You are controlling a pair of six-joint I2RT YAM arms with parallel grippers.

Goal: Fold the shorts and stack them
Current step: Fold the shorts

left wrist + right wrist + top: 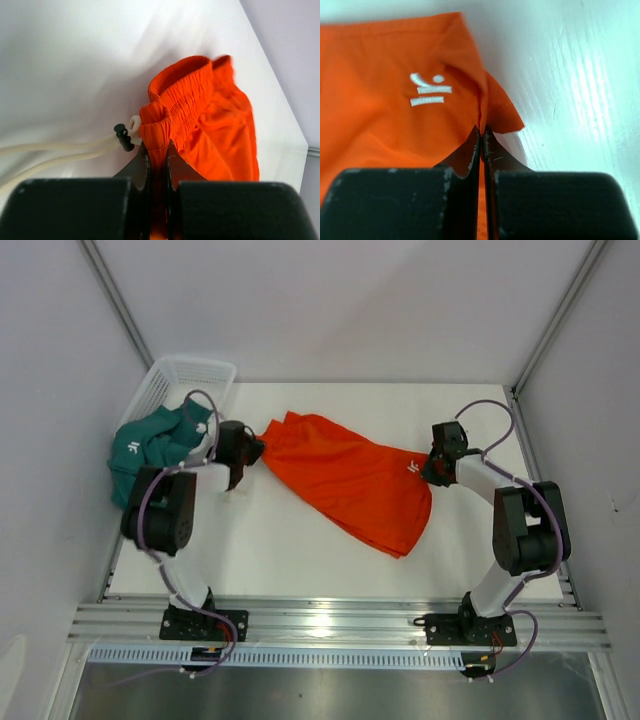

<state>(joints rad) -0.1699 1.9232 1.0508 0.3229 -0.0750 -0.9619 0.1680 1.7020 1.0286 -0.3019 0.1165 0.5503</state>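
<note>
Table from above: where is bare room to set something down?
Bare: the near strip between orange shorts and arm bases; the far strip right of the basket. Crowded: far left, basket and teal shorts.

Orange shorts (350, 480), teal shorts (150, 443): white logos (429, 91), illegible.

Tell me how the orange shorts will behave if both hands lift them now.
Likely floppy: the orange shorts drape in folds between the left hand and right hand. Probably light, since the fabric looks thin. The loose drawstring may trail or snag.
</note>
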